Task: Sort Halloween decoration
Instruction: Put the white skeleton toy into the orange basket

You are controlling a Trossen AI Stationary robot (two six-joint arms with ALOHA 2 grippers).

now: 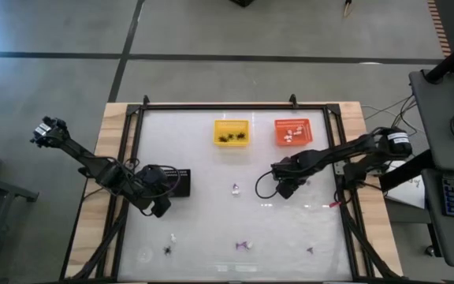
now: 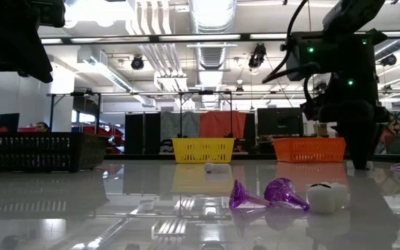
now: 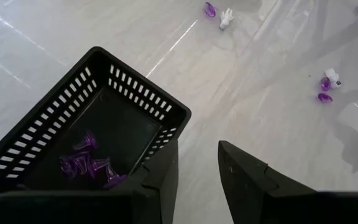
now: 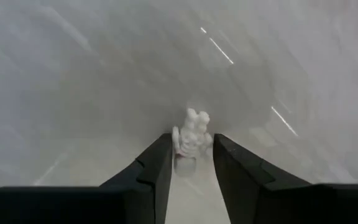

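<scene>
Overhead, the surface (image 1: 211, 221) is a pale glossy sheet in a wooden frame, with both arms reaching over it. At its left edge sits the black tray (image 1: 172, 182), and the left wrist view shows purple trinkets (image 3: 87, 163) lying inside. At the far edge stand the yellow basket (image 1: 232, 132), holding black pieces, and beside it the orange basket (image 1: 293, 132), holding white ones. The left gripper (image 3: 194, 177) hangs just beside the tray's near corner, its fingers (image 3: 247, 180) apart and holding nothing. The right gripper (image 4: 191, 163) is low over the surface's right middle, in front of the orange basket; a small white trinket (image 4: 191, 134) stands between its fingertips, and whether they touch it I cannot tell. Loose decorations remain scattered: a white piece (image 1: 236, 188) near the centre, a purple pair (image 1: 245, 245) near the front edge, a black spider (image 1: 167, 250) and another purple bit (image 1: 310, 251).
</scene>
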